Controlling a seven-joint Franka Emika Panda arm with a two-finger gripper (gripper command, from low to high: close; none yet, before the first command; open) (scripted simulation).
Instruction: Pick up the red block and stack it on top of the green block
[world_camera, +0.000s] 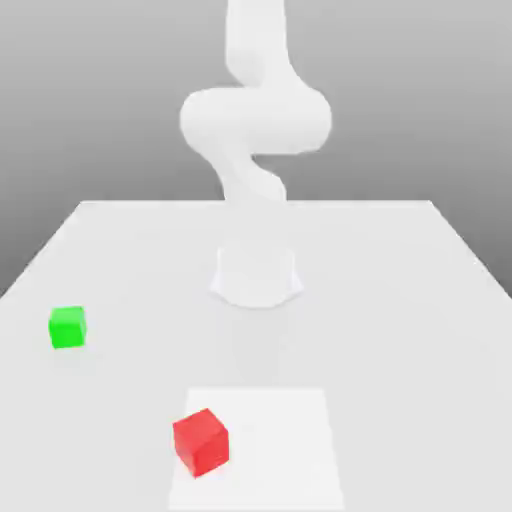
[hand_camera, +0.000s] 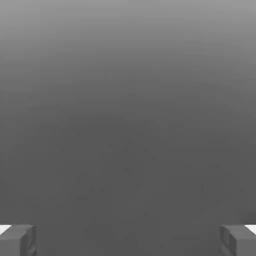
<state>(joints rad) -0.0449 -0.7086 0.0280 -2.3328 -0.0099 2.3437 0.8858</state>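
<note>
Figure: starting configuration, viewed from my own hand outward. My two-finger gripper (hand_camera: 128, 240) stands spread wide: the two grey fingertips (hand_camera: 17, 240) sit at opposite edges of the hand view with nothing between them but a plain grey surface, so I am holding nothing. In the exterior view my white arm (world_camera: 255, 120) rises in a folded pose behind its round base (world_camera: 256, 275), which is mounted on the flat white table (world_camera: 400, 260).

The small, matte, bright red cube, the red block (world_camera: 201, 441), rests on the table at the near edge, on a slightly paler square patch (world_camera: 290, 440), toward that patch's side on the exterior view's left. The small, matte, bright green cube, the green block (world_camera: 67, 327), rests on the table well apart from it, farther back and toward the exterior view's left. Neither block touches the other or any part of me.

Progress: by my judgement nothing of the task is done. Reaching the red block, closing on it, lifting, carrying it over the green block and setting it on top all remain.
</note>
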